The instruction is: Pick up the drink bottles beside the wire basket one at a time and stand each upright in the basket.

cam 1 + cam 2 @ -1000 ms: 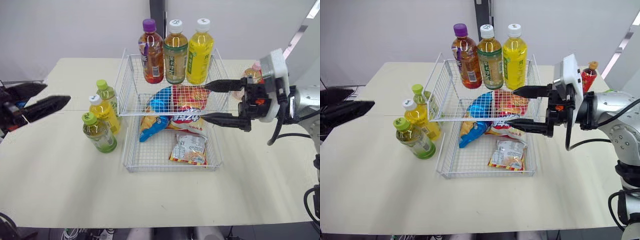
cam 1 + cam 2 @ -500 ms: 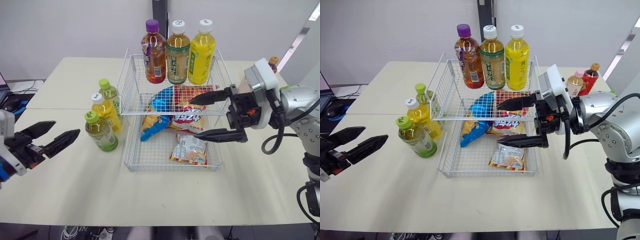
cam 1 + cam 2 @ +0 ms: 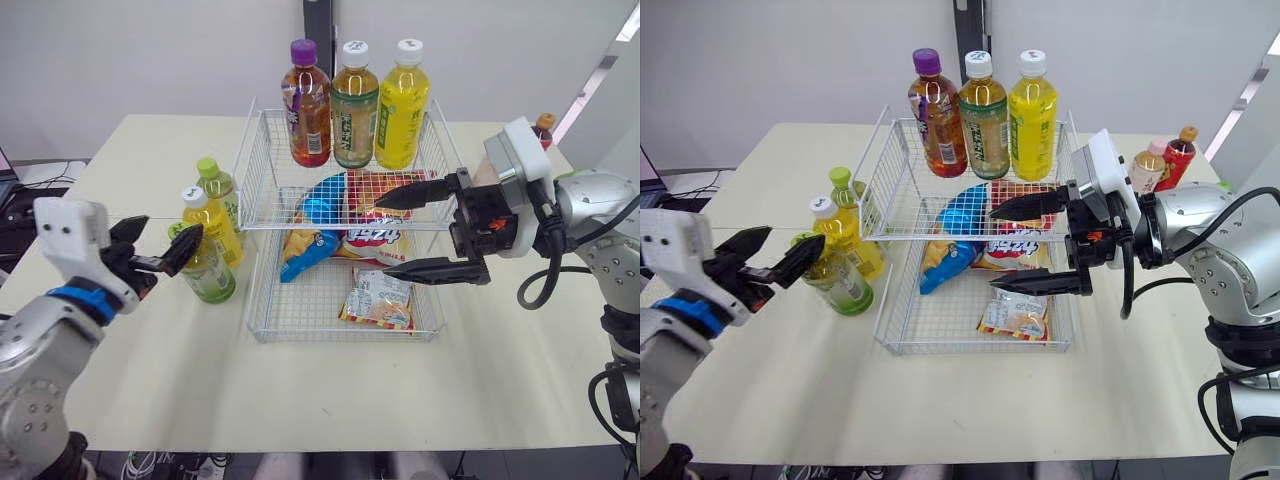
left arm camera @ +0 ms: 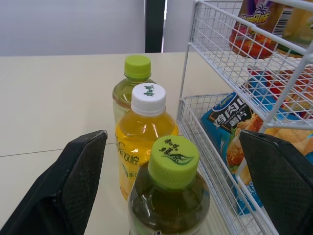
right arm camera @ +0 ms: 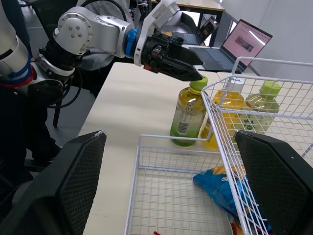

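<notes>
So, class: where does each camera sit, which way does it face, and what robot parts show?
Left eye view: head, looking down at the wire basket; left pincer, right pincer show.
Right eye view: head, same scene.
Left wrist view: left wrist, facing the green-capped bottle past its own fingers.
Right wrist view: right wrist, facing the left pincer across the basket.
Both wrist views share that bottle.

White Chinese characters on the blue snack bag (image 4: 227, 125) seem to read 鸡肉; its small oval logo is illegible. The red bag (image 3: 385, 235) at its three o'clock has large white lettering and the yellow bottle (image 4: 142, 142) a Chinese label, neither decipherable.
</notes>
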Tool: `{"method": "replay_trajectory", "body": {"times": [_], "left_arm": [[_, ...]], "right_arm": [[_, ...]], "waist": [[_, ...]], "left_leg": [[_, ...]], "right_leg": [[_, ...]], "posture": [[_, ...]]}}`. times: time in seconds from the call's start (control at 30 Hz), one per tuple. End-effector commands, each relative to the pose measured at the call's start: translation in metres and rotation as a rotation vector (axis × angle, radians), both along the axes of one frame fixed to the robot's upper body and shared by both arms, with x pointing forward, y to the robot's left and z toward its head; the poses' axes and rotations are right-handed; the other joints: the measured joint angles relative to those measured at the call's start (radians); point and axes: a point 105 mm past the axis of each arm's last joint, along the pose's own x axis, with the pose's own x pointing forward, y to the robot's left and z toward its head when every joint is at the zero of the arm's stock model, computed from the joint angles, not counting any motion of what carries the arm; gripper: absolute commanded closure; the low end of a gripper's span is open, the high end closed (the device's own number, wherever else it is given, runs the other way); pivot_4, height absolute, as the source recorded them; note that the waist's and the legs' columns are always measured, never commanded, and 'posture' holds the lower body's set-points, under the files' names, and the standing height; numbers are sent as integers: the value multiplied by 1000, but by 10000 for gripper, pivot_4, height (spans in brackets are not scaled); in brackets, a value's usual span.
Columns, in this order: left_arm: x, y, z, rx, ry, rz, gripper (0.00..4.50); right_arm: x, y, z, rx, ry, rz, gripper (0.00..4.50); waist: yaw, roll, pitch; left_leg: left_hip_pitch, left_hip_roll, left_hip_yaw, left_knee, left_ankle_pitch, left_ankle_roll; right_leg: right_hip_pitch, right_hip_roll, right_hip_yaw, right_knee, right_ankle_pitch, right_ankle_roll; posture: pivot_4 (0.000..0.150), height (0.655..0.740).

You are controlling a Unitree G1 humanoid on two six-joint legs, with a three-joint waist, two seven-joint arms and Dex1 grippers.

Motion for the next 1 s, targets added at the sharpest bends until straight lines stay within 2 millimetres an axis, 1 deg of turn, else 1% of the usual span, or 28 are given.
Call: {"method": "replay_trajectory", "body": {"times": [0.03,0.17,0.23,0.33,0.47,0.63,0.67,0.73,0.77,0.83,0.93,1.0], "left_arm": [[7,1,3,40,-35,62,171],[10,1,0,57,-39,98,171],[10,-1,-5,52,-20,91,171],[10,-3,-11,51,0,84,5960],[10,0,-16,58,16,91,17604],[6,4,-14,86,5,100,31063],[4,3,-13,101,-2,91,31261],[0,4,-3,158,-30,63,31262],[-3,4,3,158,-45,49,31262],[-7,5,16,165,-71,4,31262],[-14,4,36,140,-73,-115,31262],[-18,9,53,130,-64,-177,31262]], "right_arm": [[-4,0,9,7,-52,-4,0],[-3,-1,9,7,-48,-14,0],[-3,-1,10,10,-48,-19,0],[-3,-1,11,15,-49,-24,0],[-2,-1,11,20,-50,-30,0],[-2,-1,12,25,-52,-38,0],[-1,-2,13,27,-54,-43,0],[1,-4,15,32,-57,-60,0],[2,-6,15,33,-57,-67,0],[3,-9,16,36,-56,-83,0],[4,-15,18,37,-56,-105,0],[5,-18,20,40,-65,-121,0]], "waist": [[0,0,0],[1,0,0],[1,0,0],[1,0,0],[1,0,0],[2,0,0],[2,0,0],[1,0,0],[1,0,0],[1,1,1],[3,1,1],[3,1,1]], "left_leg": [[0,0,0,0,0,0],[0,0,0,0,0,0],[0,0,0,0,0,0],[0,0,0,-1,0,0],[0,0,0,-1,0,0],[0,0,0,-1,0,0],[0,0,0,-2,0,0],[0,0,0,-2,0,0],[0,1,0,-2,0,0],[0,1,0,-3,0,0],[-1,2,-1,-3,0,0],[-1,1,-1,-3,0,0]], "right_leg": [[0,0,0,0,0,0],[0,0,0,-1,0,0],[0,0,0,-1,0,0],[0,0,0,-2,0,0],[1,0,0,-3,0,0],[1,0,0,-5,1,0],[1,0,0,-5,1,0],[1,0,0,-5,1,0],[1,0,0,-5,1,0],[1,0,0,-6,1,0],[0,0,-1,-6,1,0],[0,0,-1,-7,1,0]], "posture": [[1500,7400],[1500,7400],[1500,7400],[1500,7400],[1500,7400],[1500,7400],[1500,7400],[1500,7400],[1500,7400],[1500,7400],[1500,7400],[1500,7400]]}}
